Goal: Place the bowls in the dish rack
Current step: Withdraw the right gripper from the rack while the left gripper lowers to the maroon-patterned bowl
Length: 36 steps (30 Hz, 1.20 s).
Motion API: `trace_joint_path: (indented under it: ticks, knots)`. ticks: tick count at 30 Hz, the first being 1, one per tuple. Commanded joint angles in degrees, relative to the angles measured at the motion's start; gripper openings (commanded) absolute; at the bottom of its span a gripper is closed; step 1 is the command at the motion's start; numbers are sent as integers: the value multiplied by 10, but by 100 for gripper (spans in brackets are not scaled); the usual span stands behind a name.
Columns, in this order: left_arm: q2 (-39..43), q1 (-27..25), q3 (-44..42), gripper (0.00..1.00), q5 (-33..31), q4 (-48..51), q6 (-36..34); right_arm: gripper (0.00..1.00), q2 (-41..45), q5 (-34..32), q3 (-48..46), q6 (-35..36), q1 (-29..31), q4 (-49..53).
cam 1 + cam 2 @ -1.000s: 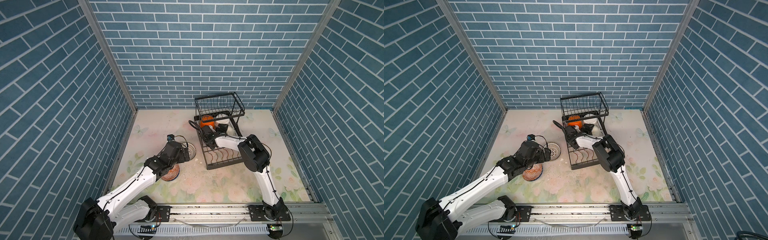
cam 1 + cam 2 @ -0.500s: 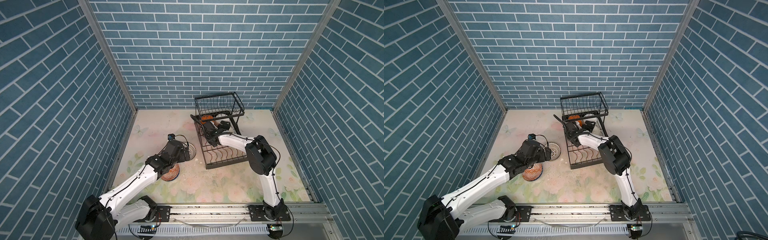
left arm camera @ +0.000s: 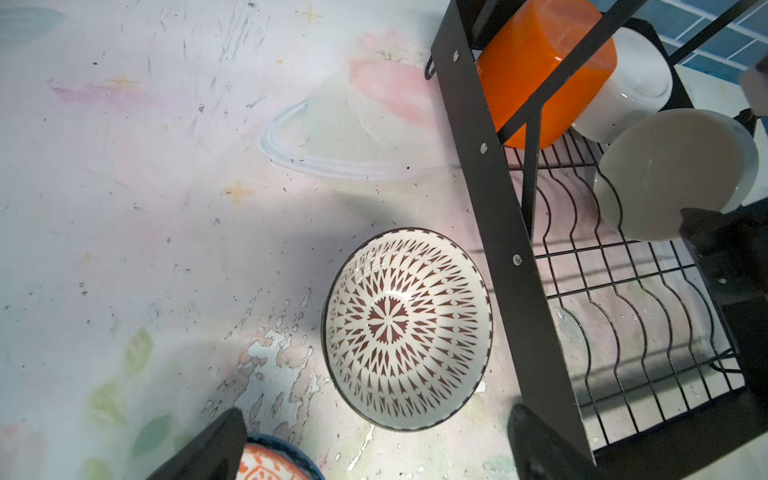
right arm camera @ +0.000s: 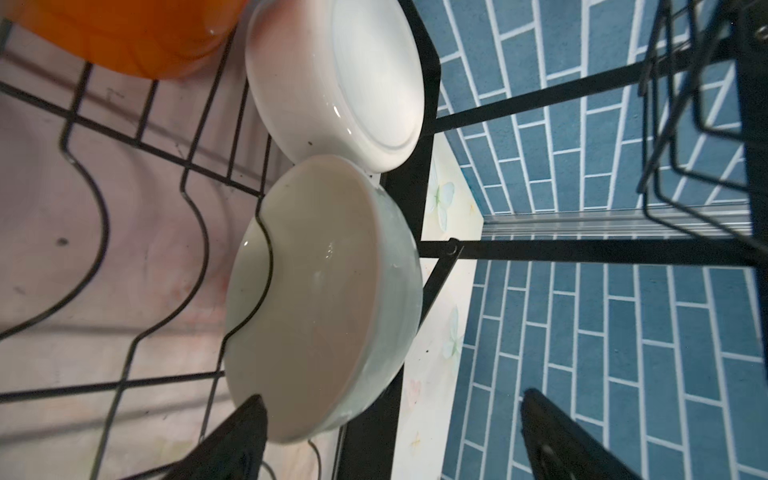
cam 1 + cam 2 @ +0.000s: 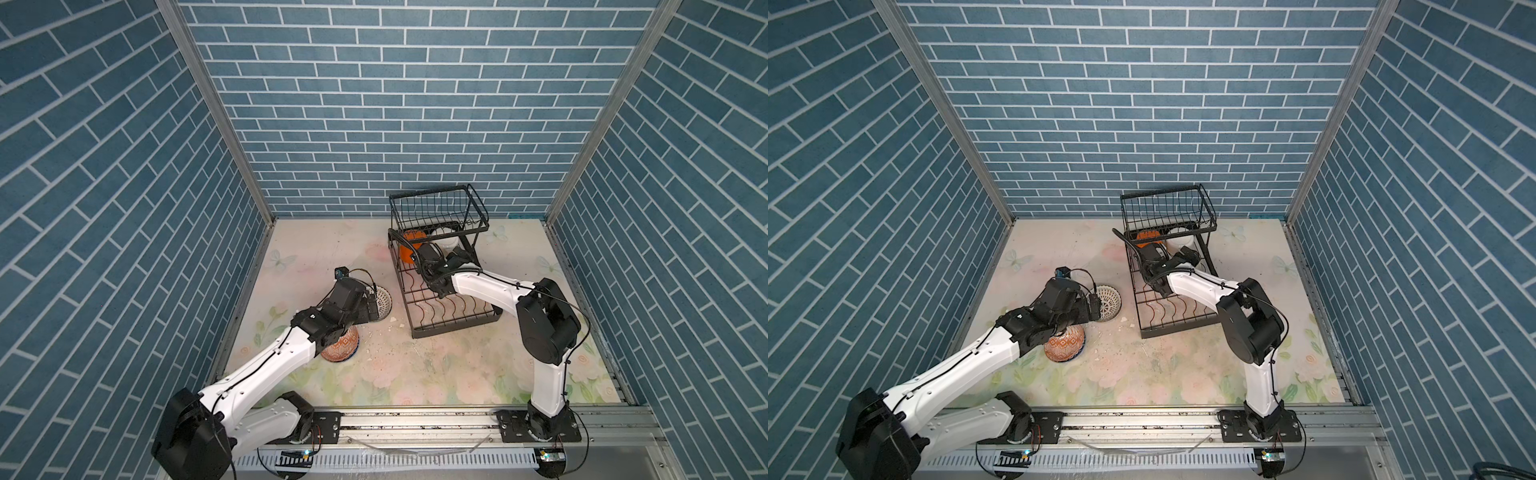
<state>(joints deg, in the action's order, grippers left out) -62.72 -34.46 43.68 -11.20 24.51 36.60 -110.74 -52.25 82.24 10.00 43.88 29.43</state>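
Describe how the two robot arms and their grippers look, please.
Both arms have white links and bulky black joints, with thin black cables along them. The left gripper and the right gripper have black wedge-shaped fingers. Each arm stands on a black base plate.

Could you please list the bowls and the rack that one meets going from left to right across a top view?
Orange patterned bowl → dark patterned bowl → dish rack, which begins right of both bowls, with the orange bowl and then the white bowl inside its far end.
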Motion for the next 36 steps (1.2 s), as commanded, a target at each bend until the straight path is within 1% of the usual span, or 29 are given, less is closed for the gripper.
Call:
trace_joint_path:
  ticks: [1, 7, 11, 15, 20, 26, 32, 36]
  knots:
    - [-6, 7, 19, 100, -15, 27, -1, 95, 46, 57, -22, -83, 2, 37]
    - [-27, 16, 39, 100, -16, 59, -2, 93, 96, 128, -47, -142, 3, 68]
    - [-44, 21, 51, 100, -13, 80, -1, 91, 133, 191, -64, -174, 2, 78]
    - [-62, 27, 65, 99, -7, 98, -4, 90, 170, 256, -85, -196, 3, 80]
    - [-87, 34, 91, 100, -6, 129, -14, 89, 210, 307, -110, -214, 2, 75]
    - [-118, 40, 119, 100, -14, 163, -22, 87, 248, 347, -129, -220, 2, 63]
    - [-153, 43, 143, 100, -16, 171, -31, 84, 265, 357, -142, -219, 2, 52]
    - [-178, 44, 155, 97, -18, 167, -39, 82, 262, 365, -146, -218, 1, 47]
